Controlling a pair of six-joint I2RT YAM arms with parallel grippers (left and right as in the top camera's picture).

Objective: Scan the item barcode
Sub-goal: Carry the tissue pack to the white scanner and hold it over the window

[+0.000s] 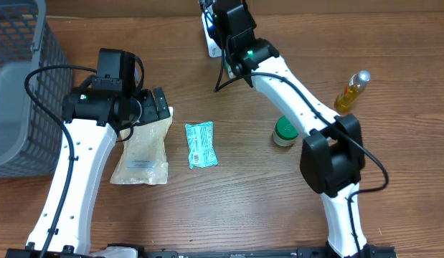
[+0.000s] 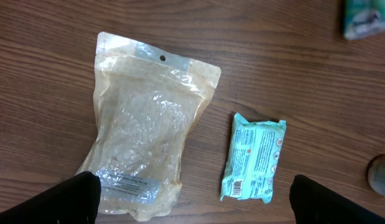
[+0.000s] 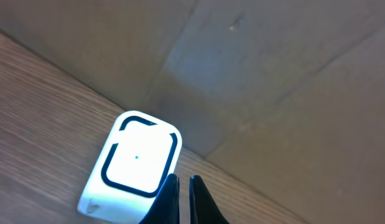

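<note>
The barcode is seen best in the left wrist view, printed at a lower corner of the teal packet, which lies flat on the table just beside the clear pouch. The left gripper is held spread wide above them. The lit white scanner is shown close only from the right wrist, the right gripper pressed together at its edge.

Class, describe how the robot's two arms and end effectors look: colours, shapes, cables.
The left arm and right arm have white tubular links, black boxy joints, loose black cables. The left end effector and right end effector have black fingers.
</note>
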